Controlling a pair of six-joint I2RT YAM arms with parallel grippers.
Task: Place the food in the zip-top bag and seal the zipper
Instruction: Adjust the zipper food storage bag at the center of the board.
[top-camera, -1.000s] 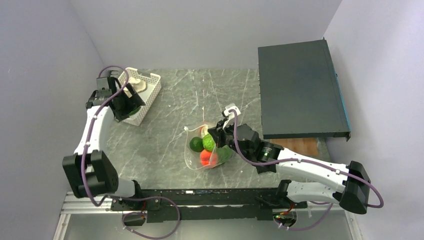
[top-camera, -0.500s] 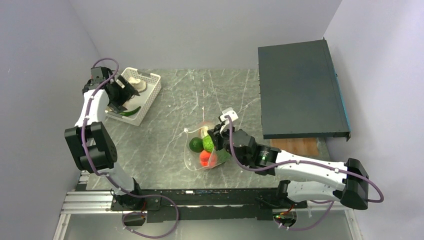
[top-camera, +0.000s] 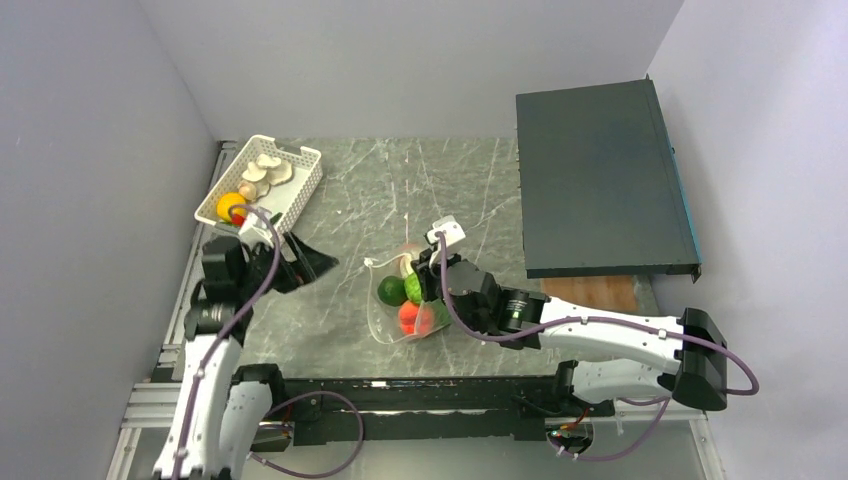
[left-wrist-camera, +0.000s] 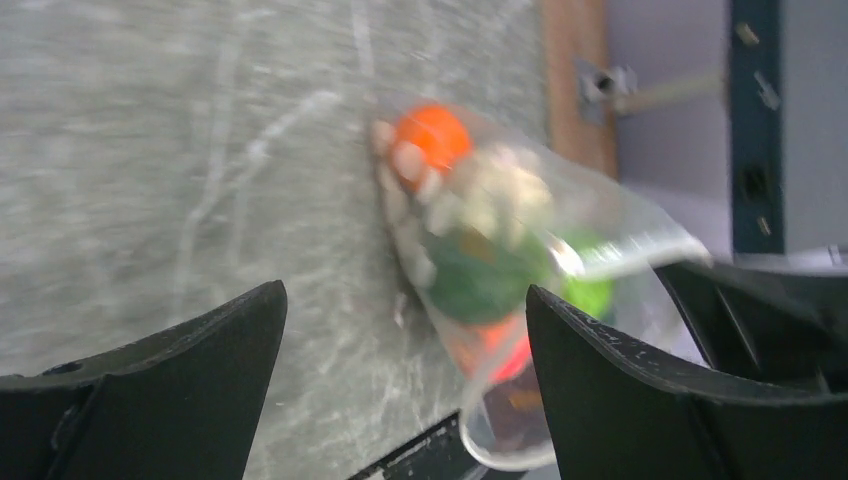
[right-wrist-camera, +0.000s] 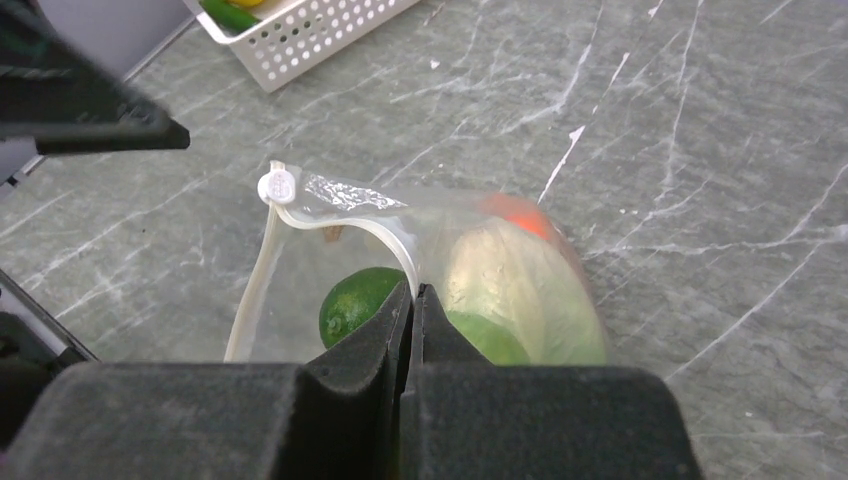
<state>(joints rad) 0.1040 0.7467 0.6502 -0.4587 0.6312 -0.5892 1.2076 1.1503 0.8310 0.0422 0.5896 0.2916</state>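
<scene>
The zip-top bag lies at the middle of the table, mouth open toward the left. Inside it sit a round green fruit, pale green lettuce and a red-orange round fruit. My right gripper is shut on the zipper, pinching the mouth's upper rim strip. Left of the bag, my left gripper hangs open and empty, pointing at the bag, which looks blurred there. Mushrooms and a yellow-orange citrus remain in the white basket.
The white slotted basket stands at the table's back left. A large dark box covers the back right, with a wooden board under its near edge. Grey walls close in on both sides.
My left arm has swung away from the basket, toward me and the middle, and its open gripper now faces the bag. The right gripper has only turned a little, still on the rim.
</scene>
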